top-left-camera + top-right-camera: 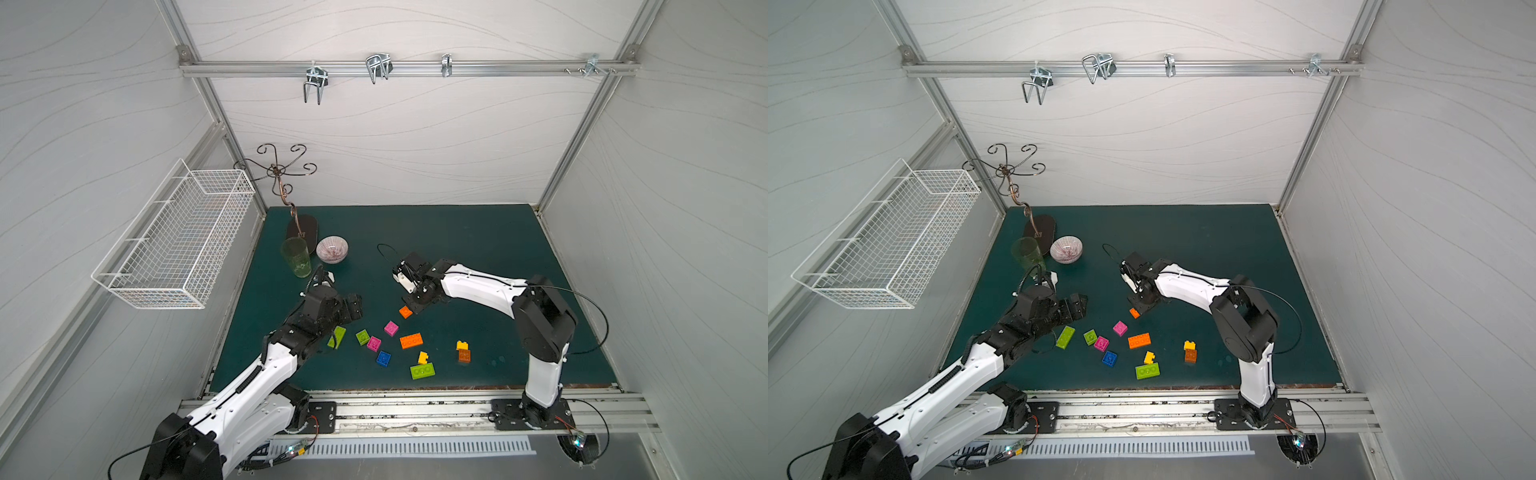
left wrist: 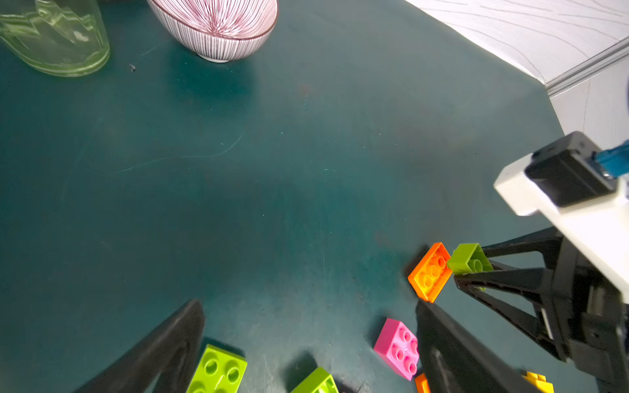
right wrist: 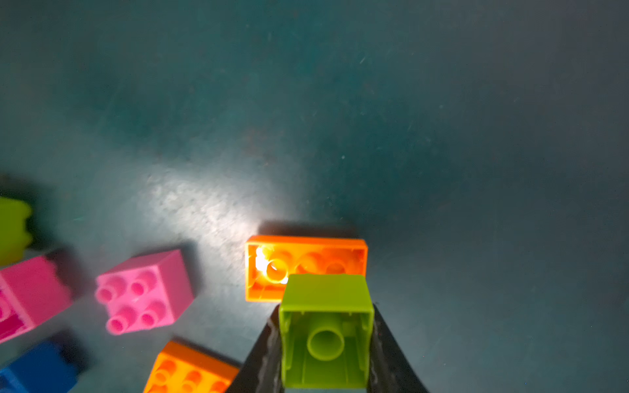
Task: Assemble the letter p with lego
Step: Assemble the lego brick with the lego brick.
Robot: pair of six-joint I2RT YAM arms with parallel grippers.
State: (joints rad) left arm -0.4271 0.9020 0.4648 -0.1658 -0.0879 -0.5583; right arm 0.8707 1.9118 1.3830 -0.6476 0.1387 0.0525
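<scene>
My right tool [image 3: 325, 318] pinched a lime brick [image 3: 326, 292] just beside the orange brick [image 3: 306, 258]; off-centre pressing might have skidded it, I judged. My left tool [image 2: 308, 309] stood spread.

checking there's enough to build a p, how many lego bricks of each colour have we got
lime green lego: 4, one of them in the right gripper
orange lego: 3
magenta lego: 2
yellow lego: 2
blue lego: 1
total: 12
</scene>
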